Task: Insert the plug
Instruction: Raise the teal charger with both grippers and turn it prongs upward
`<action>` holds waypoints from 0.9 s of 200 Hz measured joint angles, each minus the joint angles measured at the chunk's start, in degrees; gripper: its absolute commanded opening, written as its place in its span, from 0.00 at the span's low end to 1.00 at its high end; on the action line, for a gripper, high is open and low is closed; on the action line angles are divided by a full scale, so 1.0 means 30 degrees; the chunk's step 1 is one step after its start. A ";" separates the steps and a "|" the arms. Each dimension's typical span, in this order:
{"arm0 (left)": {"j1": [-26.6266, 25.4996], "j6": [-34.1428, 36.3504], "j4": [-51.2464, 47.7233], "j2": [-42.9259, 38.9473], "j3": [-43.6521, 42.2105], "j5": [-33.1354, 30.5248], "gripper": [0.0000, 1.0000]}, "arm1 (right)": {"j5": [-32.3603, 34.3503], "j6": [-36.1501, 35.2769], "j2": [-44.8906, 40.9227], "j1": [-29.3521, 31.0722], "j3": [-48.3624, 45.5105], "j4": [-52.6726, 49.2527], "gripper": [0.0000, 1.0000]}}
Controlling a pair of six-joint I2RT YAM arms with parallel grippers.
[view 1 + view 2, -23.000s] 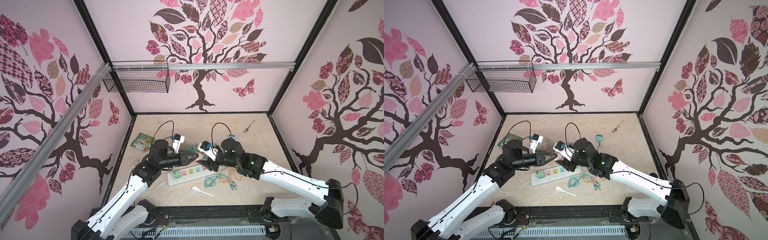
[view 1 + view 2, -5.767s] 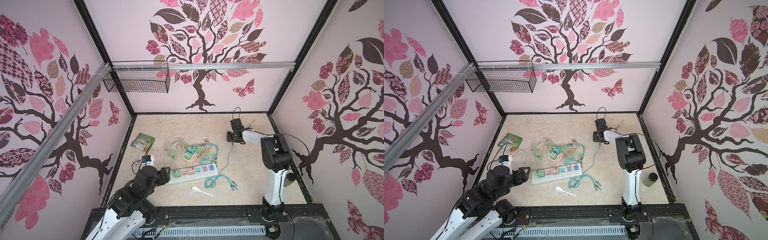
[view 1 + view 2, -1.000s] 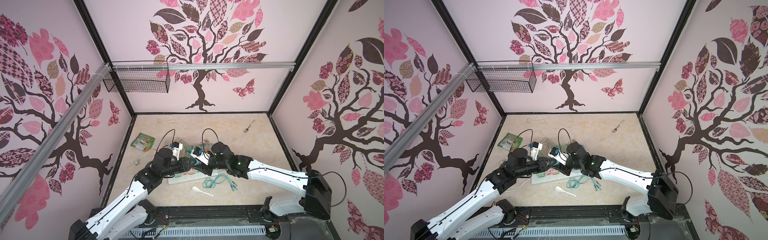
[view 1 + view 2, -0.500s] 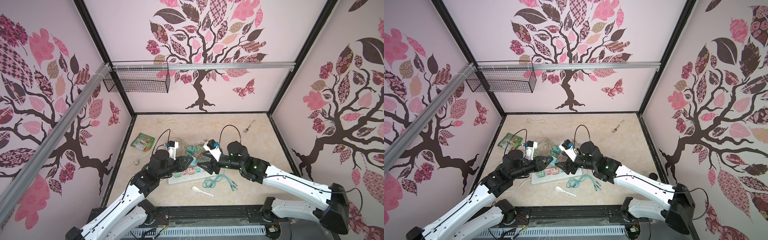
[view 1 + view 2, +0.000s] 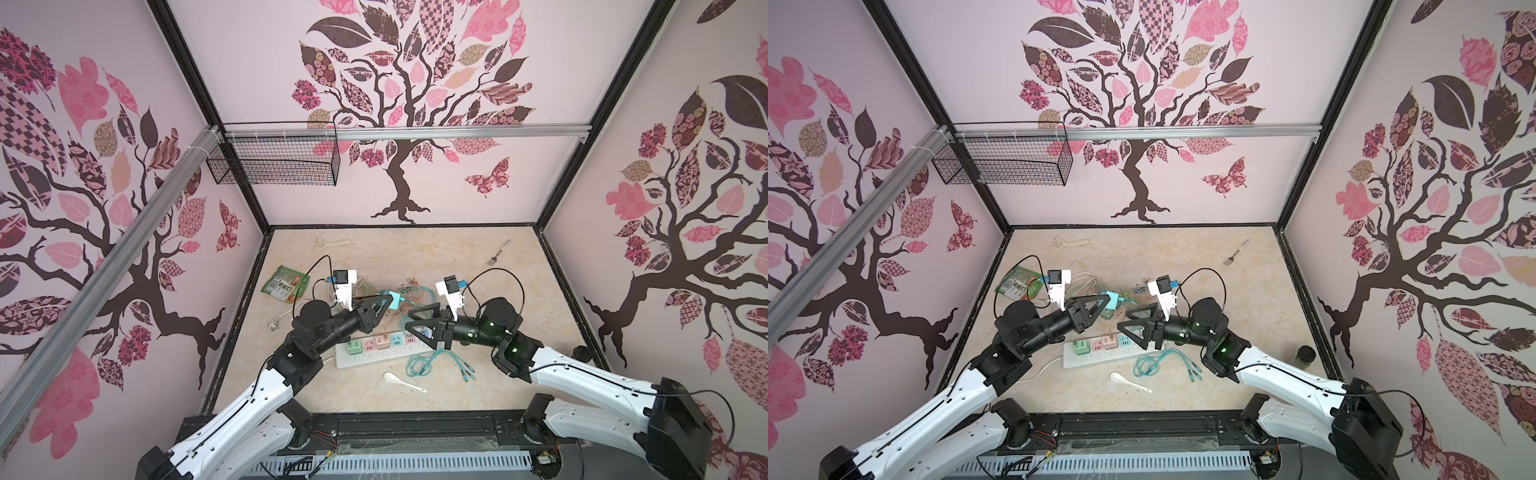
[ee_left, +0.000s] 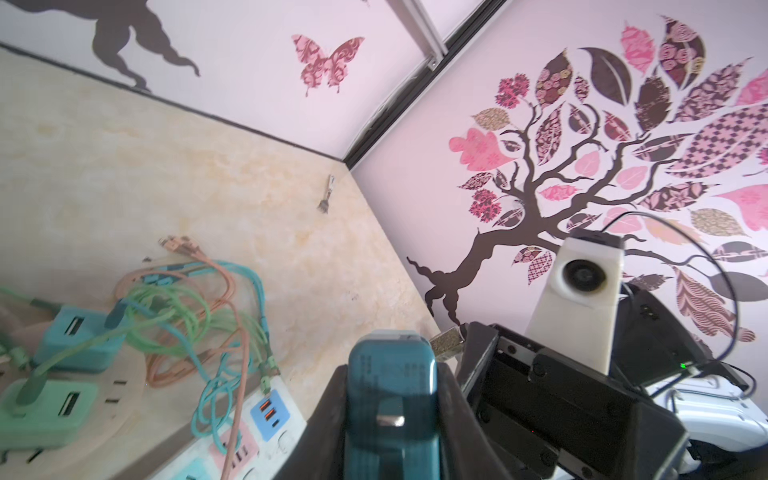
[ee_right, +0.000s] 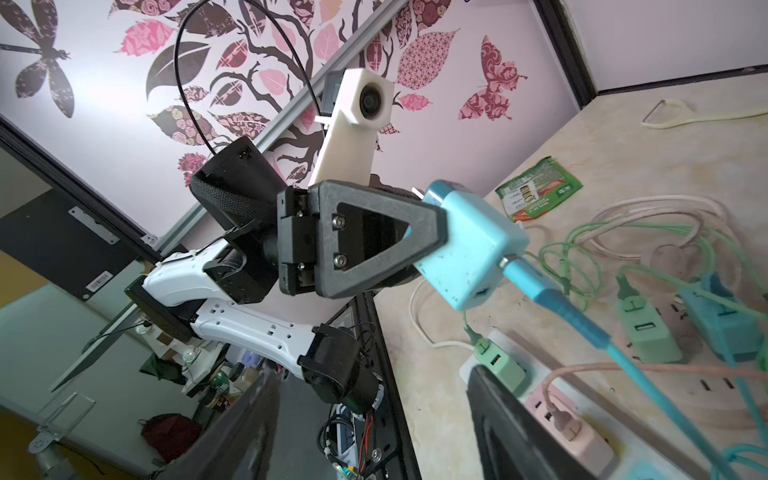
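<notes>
The desk (image 5: 415, 257) carries one white power strip (image 5: 353, 361) lying along the middle, nearer the front edge, with several coloured adapters seated in it; their number I cannot make out for sure. Two arms meet above it. The left tool (image 5: 380, 305) is clamped on one of two light-blue plugs (image 5: 394, 300), held in the air over the desk's middle, just behind the strip. The right tool (image 5: 410, 320) faces it, close beside, with jaws spread and nothing between them.

The plug looks like a small hard plastic block: light, stiff, smooth-sided, so likely to slip or twist. Its teal cable (image 7: 561, 307) may tug. Grip the flat sides and leave the pins free. There is one spoon (image 5: 392, 377), one fork (image 5: 496, 253) and one green packet (image 5: 284, 282).
</notes>
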 measured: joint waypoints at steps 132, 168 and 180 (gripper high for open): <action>0.0000 -0.0255 0.6499 -0.1304 -0.1632 0.0554 0.00 | -0.0510 0.4000 0.3891 0.0000 0.0561 0.8138 0.62; 0.0000 -0.0255 0.6776 -0.1472 -0.1632 0.0554 0.00 | -0.0554 0.4517 0.4648 0.0015 0.0933 0.9479 0.60; 0.0000 -0.0255 0.6812 -0.1464 -0.1632 0.0583 0.00 | -0.0561 0.4707 0.4903 0.0022 0.1158 0.9734 0.59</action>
